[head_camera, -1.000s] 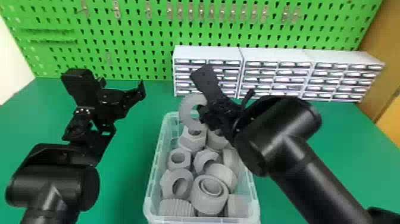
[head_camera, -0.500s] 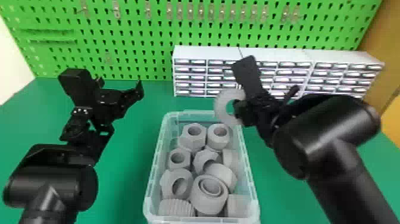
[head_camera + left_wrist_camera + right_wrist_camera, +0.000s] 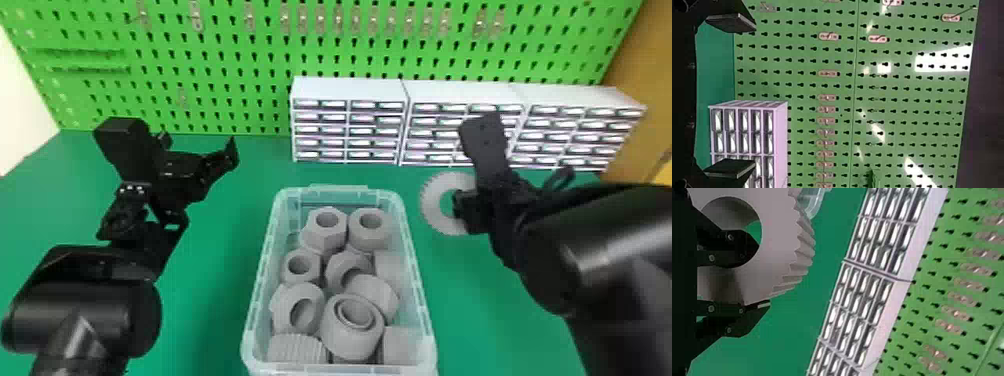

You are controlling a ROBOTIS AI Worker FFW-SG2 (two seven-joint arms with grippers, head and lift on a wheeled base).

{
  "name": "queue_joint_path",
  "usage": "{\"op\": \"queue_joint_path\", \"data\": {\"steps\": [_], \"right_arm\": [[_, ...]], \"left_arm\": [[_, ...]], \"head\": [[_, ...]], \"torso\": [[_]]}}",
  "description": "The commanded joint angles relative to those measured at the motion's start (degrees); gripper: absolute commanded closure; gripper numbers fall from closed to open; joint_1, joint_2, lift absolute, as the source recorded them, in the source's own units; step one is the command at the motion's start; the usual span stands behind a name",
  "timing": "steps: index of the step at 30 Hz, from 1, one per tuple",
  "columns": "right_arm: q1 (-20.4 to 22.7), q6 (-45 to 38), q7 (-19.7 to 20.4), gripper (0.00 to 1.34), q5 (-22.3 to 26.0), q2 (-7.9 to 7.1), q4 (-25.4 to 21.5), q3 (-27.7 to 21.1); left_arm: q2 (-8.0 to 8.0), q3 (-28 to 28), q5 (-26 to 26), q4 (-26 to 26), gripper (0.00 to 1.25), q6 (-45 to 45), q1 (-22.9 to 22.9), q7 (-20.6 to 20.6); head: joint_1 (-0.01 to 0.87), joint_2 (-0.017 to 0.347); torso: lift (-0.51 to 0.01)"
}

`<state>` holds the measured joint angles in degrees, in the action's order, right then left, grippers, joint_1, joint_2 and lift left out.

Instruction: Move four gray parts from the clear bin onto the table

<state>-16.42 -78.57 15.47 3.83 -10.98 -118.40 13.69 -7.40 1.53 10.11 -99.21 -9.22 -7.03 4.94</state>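
Note:
My right gripper (image 3: 470,212) is outside the clear bin (image 3: 417,280), off its right side, holding a toothed gray ring (image 3: 432,205). In the right wrist view, the right gripper (image 3: 750,280) is shut on the gray ring (image 3: 783,246), one finger through its hole and the other at its outer edge. Several gray parts (image 3: 355,325) lie piled in the bin. My left gripper (image 3: 200,150) is parked left of the bin, above the table; in the left wrist view the left gripper (image 3: 730,98) has its fingers wide apart, nothing between them.
White drawer cabinets (image 3: 347,92) line the back of the green table (image 3: 215,280) behind the bin and the right gripper. A green pegboard (image 3: 225,65) rises behind them. Bare table lies on both sides of the bin.
From above the bin's far end, my right gripper has moved right with the gray ring, past the bin's right wall. The left arm has barely moved.

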Motion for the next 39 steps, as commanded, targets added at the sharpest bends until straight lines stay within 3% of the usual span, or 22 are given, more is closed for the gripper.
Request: {"op": "queue_joint_path", "data": {"steps": [1, 11, 28, 39], "right_arm": [[2.2, -1.9, 0.0, 1.12, -0.7, 0.52, -0.3, -3.8], [5.7, -2.1, 0.0, 1.12, -1.5, 1.58, 1.7, -9.5], [6.7, -1.3, 0.0, 1.12, 0.3, 2.81, 12.5, -13.1], [5.3, -1.4, 0.0, 1.12, 7.0, 3.95, 17.7, -16.5]], "left_arm": [[0.02, 0.1, 0.0, 0.0, 0.08, -0.2, 0.0, 0.1], [0.19, 0.6, 0.0, 0.1, 0.08, -0.5, -0.4, 0.2], [0.28, 0.8, -0.4, 0.1, 0.08, -1.3, -0.4, 0.1], [0.28, 0.9, -0.6, 0.1, 0.08, -1.7, -0.5, 0.2]], "head": [[0.686, 0.026], [0.686, 0.026], [0.686, 0.026], [0.686, 0.026]], "torso": [[-0.05], [-0.05], [-0.05], [-0.05]]}}
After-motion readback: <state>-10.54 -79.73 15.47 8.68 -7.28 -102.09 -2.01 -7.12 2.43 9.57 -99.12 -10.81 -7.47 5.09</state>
